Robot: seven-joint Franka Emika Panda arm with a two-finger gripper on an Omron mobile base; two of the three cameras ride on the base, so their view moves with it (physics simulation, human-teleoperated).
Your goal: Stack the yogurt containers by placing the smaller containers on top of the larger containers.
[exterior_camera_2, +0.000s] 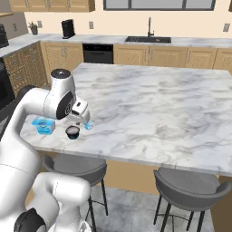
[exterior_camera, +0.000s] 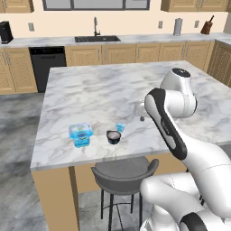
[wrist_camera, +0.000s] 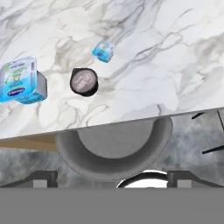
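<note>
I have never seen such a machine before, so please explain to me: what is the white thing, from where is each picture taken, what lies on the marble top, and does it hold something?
The white thing is a robot arm on a base that can drive, in a rendered kitchen. Two pictures come from cameras on that base, behind the arm to its left and right. The third comes from a camera on the arm's hand, looking down at the marble island and a grey stool.

Near the island's front edge stand three yogurt containers, apart from each other: a squarish blue tub, a small dark round cup and a tiny blue cup.

The tool hangs above the cups, open, holding nothing. Nothing is stacked yet.
</note>
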